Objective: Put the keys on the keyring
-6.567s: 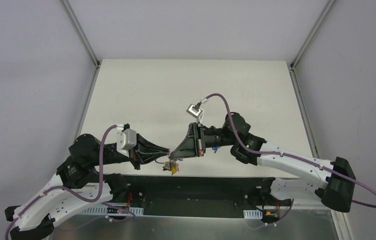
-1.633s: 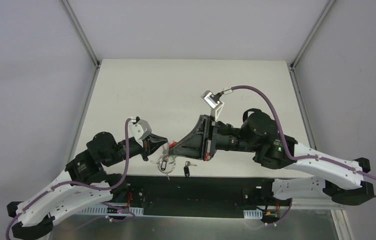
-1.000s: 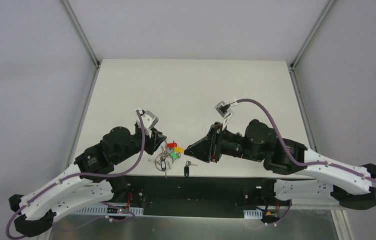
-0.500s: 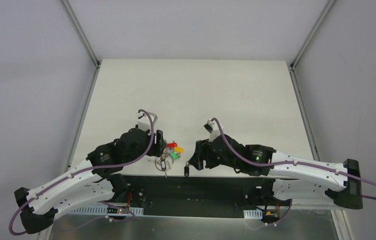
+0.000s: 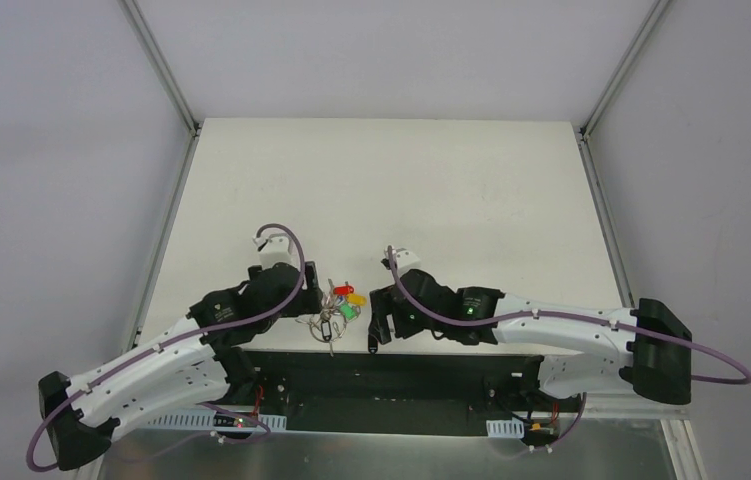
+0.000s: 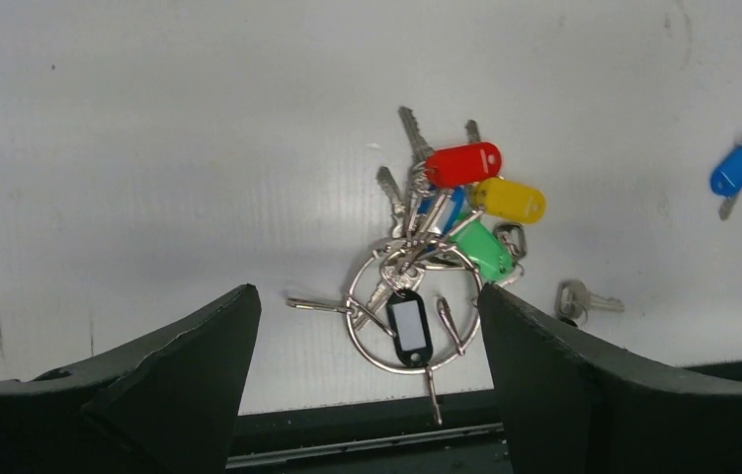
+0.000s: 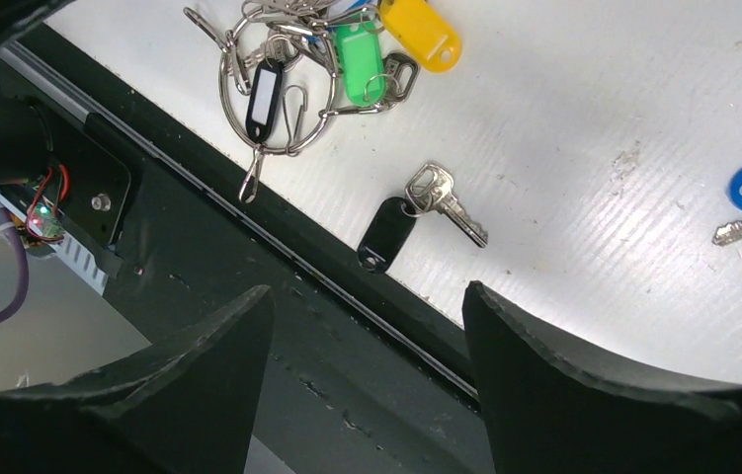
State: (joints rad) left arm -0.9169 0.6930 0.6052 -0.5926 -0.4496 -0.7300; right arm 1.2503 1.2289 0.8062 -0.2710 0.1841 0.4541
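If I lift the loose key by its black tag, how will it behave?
Likely floppy: the black tag joins its key by a small link, so the blade should dangle. Both lie flat, probably hard to pinch. Pushed toward the table edge, they may fall.

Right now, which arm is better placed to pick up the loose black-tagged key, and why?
Right, probably. The right gripper hovers open, with the black-tagged key framed between its fingers in its wrist view. The left gripper, also open, is centred over the key bunch instead.
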